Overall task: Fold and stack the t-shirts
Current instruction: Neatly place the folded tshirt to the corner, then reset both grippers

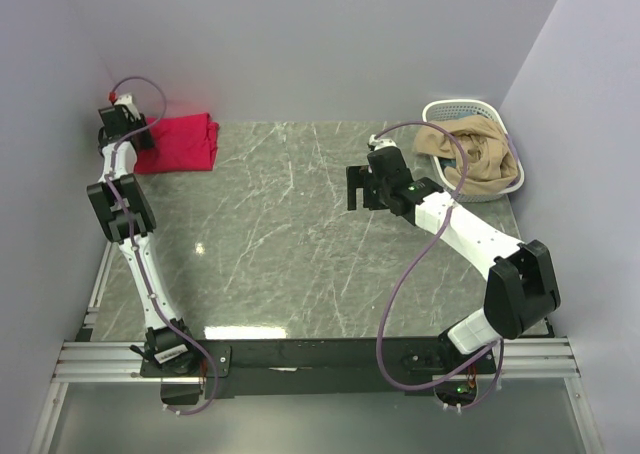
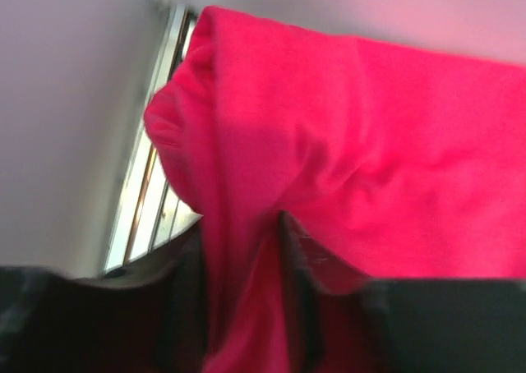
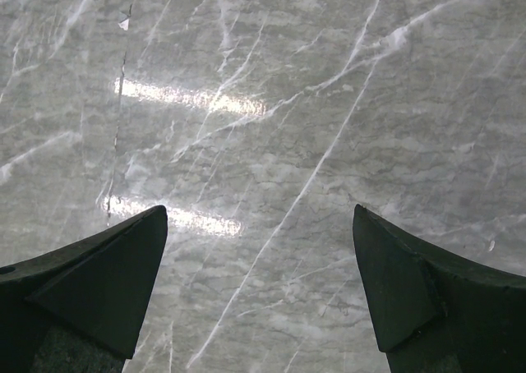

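Note:
A crimson-red t-shirt [image 1: 182,142] lies folded at the far left corner of the marble table [image 1: 290,244], against the wall. My left gripper [image 1: 146,134] is at its left edge. In the left wrist view a raised fold of the red t-shirt [image 2: 370,143] runs between the dark fingers [image 2: 297,266] of my left gripper [image 2: 238,250], which stand apart with the cloth loose in the gap. My right gripper [image 1: 358,189] hovers over the bare table right of centre. In the right wrist view the right gripper [image 3: 259,225] is wide open and holds nothing.
A white lattice basket [image 1: 440,108] stands at the far right corner with tan cloth [image 1: 470,156] heaped in it and spilling over the rim. Grey walls close in on the left, back and right. A metal rail [image 2: 144,200] runs along the table's left edge.

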Robot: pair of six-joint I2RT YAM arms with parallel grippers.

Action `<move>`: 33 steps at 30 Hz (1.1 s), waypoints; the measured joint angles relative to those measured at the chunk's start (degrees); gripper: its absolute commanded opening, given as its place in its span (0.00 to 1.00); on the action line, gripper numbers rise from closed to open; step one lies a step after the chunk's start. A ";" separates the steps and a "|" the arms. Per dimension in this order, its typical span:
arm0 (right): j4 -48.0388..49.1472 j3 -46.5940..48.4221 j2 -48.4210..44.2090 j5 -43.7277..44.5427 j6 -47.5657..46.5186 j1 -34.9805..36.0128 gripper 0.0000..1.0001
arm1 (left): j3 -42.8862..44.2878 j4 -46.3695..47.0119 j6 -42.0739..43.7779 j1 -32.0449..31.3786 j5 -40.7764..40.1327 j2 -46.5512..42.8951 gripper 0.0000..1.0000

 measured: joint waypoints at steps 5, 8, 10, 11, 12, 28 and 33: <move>0.02 0.00 0.00 -0.59 -0.02 0.00 1.00 | -5.95 1.66 0.02 0.00 -1.16 -1.84 0.66; 0.02 0.00 0.00 -0.96 -0.02 0.00 1.00 | -6.93 1.77 0.11 0.00 -1.79 -3.26 0.72; 0.09 0.00 0.00 -1.31 -0.02 0.00 1.00 | -6.97 1.84 0.44 -0.09 -2.89 -4.52 0.74; 0.13 0.00 0.00 -1.53 -0.02 0.00 1.00 | -6.99 2.12 0.50 -0.17 -3.63 -5.31 0.75; 0.15 0.00 0.00 -1.68 -0.02 0.00 1.00 | -6.99 2.45 0.55 -0.24 -4.17 -6.03 0.76; 0.46 -0.02 -0.28 -2.86 -0.04 0.00 1.00 | -18.40 4.52 -2.89 -3.96 -6.34 -25.35 0.99; 0.68 -0.76 -3.32 -1.99 -0.11 0.00 1.00 | -27.43 5.11 -6.23 -12.09 -7.98 -36.87 1.00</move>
